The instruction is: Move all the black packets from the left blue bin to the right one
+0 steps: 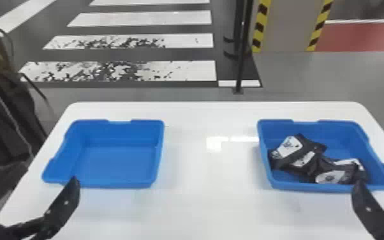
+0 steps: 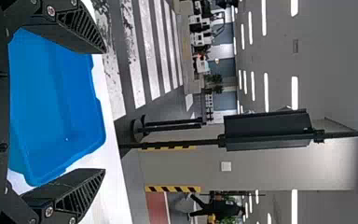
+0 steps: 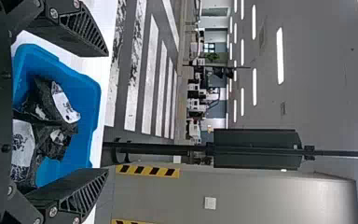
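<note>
Lying heaped in the right blue bin, the black packets could be dragged out if the right gripper is swung low; its fingers and the left gripper's are spread, holding nothing.
</note>
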Robot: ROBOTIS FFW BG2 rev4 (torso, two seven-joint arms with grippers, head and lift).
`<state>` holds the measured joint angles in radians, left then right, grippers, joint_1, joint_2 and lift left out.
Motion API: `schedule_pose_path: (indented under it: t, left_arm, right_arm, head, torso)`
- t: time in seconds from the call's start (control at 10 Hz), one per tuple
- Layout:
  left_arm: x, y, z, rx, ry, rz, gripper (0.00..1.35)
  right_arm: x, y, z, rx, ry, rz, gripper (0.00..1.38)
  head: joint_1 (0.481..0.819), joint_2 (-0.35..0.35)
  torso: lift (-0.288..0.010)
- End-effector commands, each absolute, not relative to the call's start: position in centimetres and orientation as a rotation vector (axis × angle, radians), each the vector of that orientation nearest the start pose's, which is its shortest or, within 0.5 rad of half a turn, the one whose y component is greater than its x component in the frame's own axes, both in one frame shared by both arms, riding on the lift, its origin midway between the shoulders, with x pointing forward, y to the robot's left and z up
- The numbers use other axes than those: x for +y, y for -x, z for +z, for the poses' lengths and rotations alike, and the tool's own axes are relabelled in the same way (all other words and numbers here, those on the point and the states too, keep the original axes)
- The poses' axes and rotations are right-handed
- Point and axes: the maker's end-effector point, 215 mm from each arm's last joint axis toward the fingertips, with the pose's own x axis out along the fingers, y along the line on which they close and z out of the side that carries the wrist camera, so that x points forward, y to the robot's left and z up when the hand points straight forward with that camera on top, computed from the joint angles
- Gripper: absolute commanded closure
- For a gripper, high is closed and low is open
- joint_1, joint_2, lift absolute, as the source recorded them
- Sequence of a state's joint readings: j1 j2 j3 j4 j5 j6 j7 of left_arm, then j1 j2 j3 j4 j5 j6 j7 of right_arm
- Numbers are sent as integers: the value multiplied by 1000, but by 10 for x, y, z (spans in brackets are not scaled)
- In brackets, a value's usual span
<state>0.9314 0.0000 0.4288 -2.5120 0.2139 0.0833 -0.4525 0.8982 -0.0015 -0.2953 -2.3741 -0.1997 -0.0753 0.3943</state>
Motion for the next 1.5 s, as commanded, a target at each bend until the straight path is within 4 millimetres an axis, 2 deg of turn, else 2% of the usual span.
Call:
schedule_pose_path:
  t: [0.0, 1.4]
  left_arm:
    - [300, -322, -257, 78, -95, -197, 137]
    - [296, -322, -270, 118, -61, -201, 137]
  right_arm:
    - [-275, -330, -276, 2, 23, 194, 145]
    - [-272, -331, -281, -3, -43, 194, 148]
  head:
    - [695, 51]
    - [695, 43]
  torso:
    - [-140]
    - [-140]
